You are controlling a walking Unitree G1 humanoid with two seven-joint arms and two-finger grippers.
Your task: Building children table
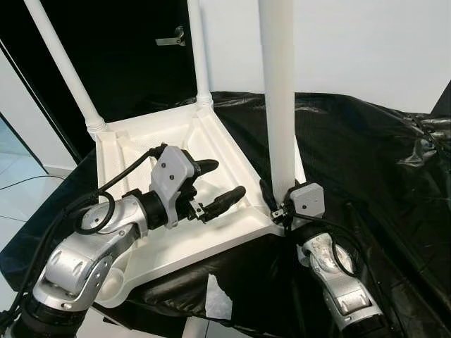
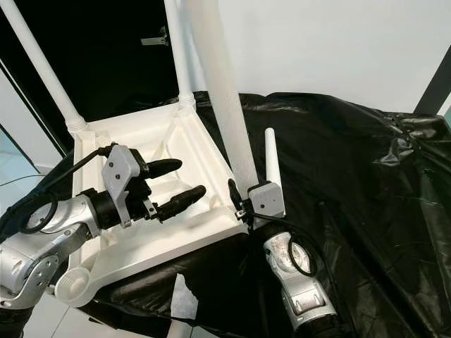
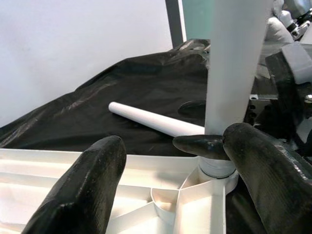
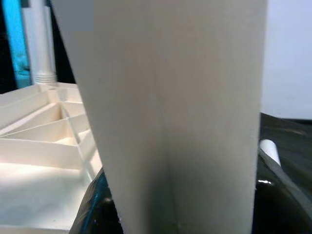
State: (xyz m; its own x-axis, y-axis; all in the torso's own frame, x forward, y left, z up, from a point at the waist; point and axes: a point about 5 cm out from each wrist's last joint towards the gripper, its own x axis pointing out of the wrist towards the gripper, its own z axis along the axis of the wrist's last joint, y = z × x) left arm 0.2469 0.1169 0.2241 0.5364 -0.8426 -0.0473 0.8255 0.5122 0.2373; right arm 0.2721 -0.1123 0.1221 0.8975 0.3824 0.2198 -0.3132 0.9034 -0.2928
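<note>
A white plastic children's table (image 1: 176, 239) lies upside down on a black sheet. Two white legs (image 1: 67, 77) (image 1: 199, 49) stand in its far corners. A third leg (image 1: 278, 91) stands upright in the near right corner, and my right gripper (image 1: 280, 202) is shut on its base. The right wrist view looks at this leg (image 4: 180, 122) from very close. My left gripper (image 1: 225, 179) hovers open over the table's ribbed underside, pointing at that leg (image 3: 234, 73), with nothing between its fingers (image 3: 83, 190). A loose fourth leg (image 2: 270, 158) lies on the sheet behind the right gripper. The near left socket (image 2: 70, 285) holds nothing.
The black sheet (image 1: 366, 155) covers the whole work surface and is crumpled on the right. A scrap of white paper (image 1: 218, 299) hangs at the front edge. A white wall stands behind, with a dark doorway (image 1: 127, 49) to the left. Pale floor lies at far left.
</note>
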